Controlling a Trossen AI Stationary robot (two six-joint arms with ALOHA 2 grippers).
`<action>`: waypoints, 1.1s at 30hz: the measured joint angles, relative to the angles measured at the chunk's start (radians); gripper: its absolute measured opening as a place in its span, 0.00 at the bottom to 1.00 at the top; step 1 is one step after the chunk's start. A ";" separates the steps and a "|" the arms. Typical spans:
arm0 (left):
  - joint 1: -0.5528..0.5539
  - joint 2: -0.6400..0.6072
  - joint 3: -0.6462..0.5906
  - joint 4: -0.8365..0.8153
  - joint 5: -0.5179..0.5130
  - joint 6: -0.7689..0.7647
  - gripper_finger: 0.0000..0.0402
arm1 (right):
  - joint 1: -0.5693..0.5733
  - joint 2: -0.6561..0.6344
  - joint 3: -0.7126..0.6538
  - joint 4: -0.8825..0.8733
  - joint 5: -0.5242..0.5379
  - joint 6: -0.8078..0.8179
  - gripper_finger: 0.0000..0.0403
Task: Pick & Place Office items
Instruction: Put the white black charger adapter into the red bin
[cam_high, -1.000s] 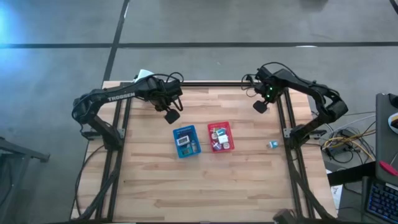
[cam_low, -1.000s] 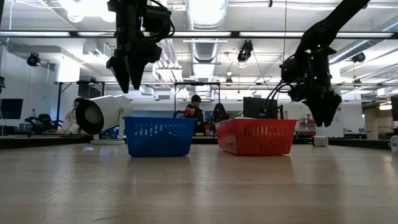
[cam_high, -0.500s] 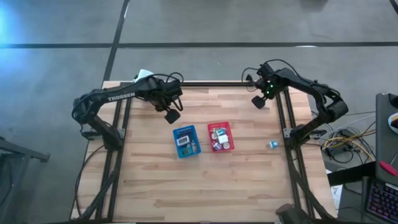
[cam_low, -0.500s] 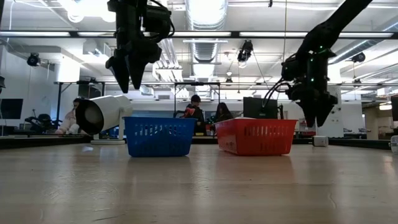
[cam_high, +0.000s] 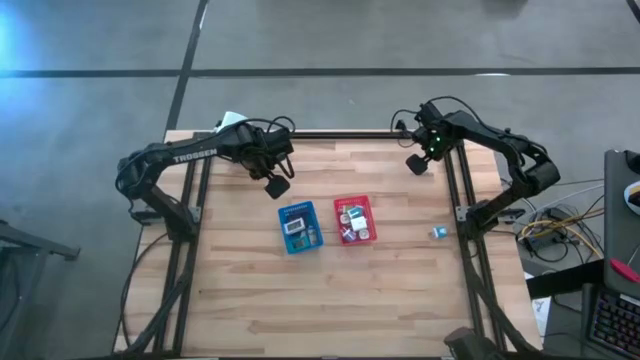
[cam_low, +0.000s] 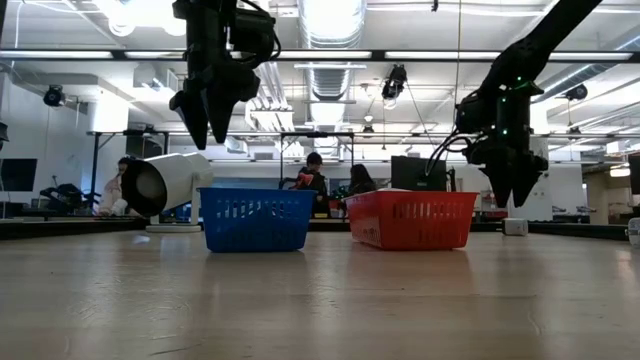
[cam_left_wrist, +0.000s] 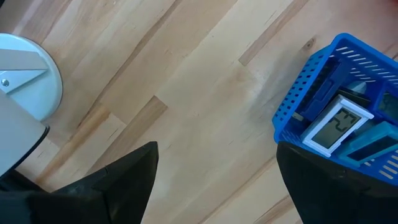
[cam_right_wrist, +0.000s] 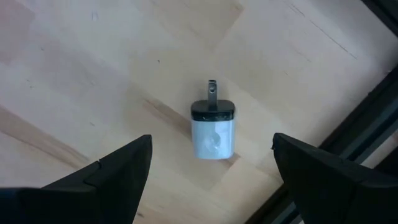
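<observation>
Right gripper (cam_right_wrist: 211, 180) above white charger (cam_right_wrist: 212, 129)

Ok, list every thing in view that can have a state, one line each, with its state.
Left gripper: fingers open, empty, above the table behind the blue basket.
Right gripper: fingers open, empty, low near the table's far right edge.
Blue basket: upright, holds items.
Red basket: upright, holds items.
White charger: lying on the table, outside both baskets.
White lamp: standing on its base.
</observation>
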 joint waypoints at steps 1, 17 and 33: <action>0.000 0.000 0.000 0.000 0.000 0.000 0.83 | 0.000 0.000 0.000 0.001 0.000 0.000 0.81; 0.000 0.000 0.000 0.000 0.000 0.000 0.83 | 0.032 0.099 0.000 -0.011 -0.007 0.027 0.81; 0.000 0.000 0.000 -0.008 0.000 -0.004 0.83 | 0.032 0.110 0.000 -0.008 0.008 0.009 0.63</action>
